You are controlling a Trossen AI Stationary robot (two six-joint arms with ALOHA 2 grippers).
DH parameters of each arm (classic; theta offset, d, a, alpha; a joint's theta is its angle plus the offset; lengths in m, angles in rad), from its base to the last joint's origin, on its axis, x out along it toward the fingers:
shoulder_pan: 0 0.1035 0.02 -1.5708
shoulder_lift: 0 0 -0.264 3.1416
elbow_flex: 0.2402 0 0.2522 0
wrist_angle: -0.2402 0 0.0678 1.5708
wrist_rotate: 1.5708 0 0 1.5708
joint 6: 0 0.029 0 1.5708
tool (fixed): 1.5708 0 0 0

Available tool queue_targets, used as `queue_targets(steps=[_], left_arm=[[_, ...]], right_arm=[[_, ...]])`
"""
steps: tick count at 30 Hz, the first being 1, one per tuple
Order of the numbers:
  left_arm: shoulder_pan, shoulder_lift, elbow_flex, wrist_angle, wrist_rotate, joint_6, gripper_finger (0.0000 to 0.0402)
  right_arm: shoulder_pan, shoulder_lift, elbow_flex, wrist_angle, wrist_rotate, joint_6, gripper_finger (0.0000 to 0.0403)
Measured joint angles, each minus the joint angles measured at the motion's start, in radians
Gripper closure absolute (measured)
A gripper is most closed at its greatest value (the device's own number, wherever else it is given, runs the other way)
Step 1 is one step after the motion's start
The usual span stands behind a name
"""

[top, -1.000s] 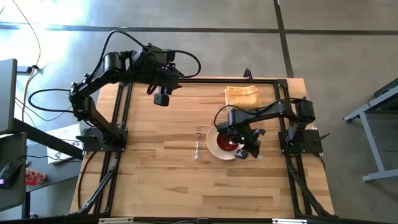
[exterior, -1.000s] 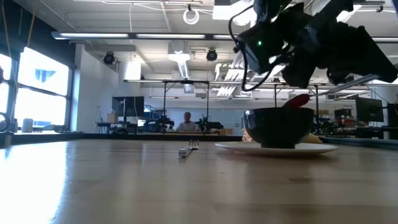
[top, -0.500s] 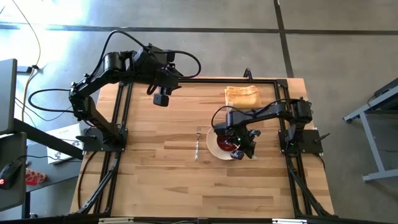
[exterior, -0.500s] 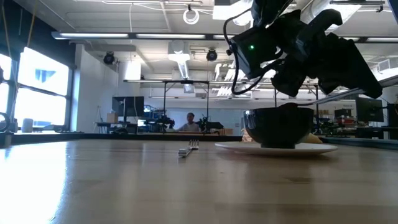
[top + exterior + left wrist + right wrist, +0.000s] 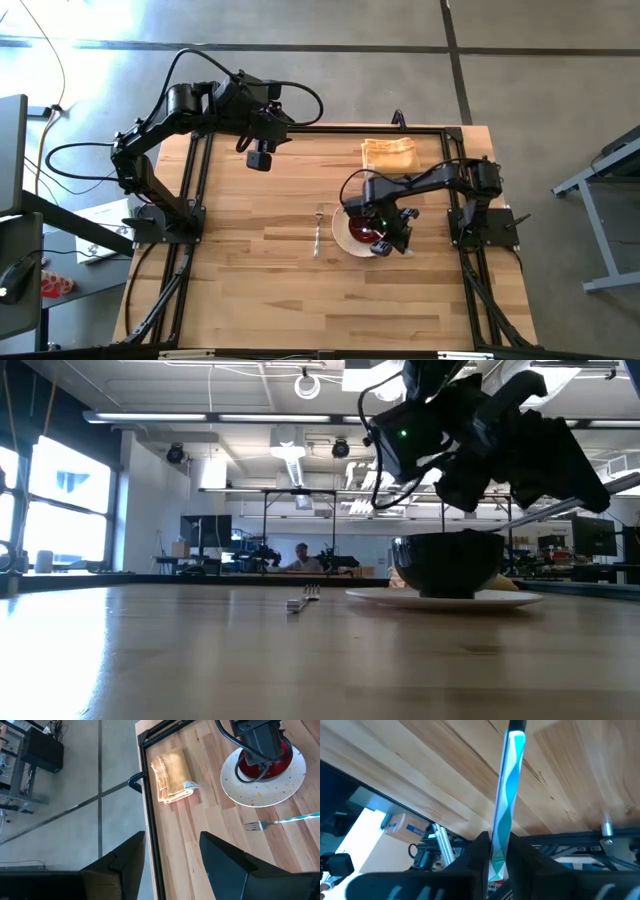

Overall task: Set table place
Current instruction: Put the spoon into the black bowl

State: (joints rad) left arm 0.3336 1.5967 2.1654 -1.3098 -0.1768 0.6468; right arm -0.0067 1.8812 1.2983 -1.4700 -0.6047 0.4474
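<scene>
Currently the right gripper [image 5: 385, 232] hangs over the red bowl [image 5: 366, 233] on the plate [image 5: 343, 232], toward the tabletop [image 5: 260, 280] right edge, clamped on the spoon [image 5: 506, 805]. Fork [image 5: 318, 232] lies just beside the plate. Left gripper [image 5: 260, 158] part open, near far edge.

No text, label, brand, number or sign could be read anywhere; a small tag on the folded yellow cloth [image 5: 171, 774] was too small to make out.
</scene>
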Motion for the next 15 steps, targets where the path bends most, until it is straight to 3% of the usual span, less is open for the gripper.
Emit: queue_targets(steps=[10,15], left_arm=[[0.0,0.0,0.0,0.0,0.0,0.0,0.0224],[0.0,0.0,0.0,-0.002,0.0,0.0,0.0224]], right_arm=[[-0.017,0.0,0.176,-0.042,0.084,0.0,0.0361],[-0.039,-0.015,0.179,-0.094,0.105,-0.006,0.0378]])
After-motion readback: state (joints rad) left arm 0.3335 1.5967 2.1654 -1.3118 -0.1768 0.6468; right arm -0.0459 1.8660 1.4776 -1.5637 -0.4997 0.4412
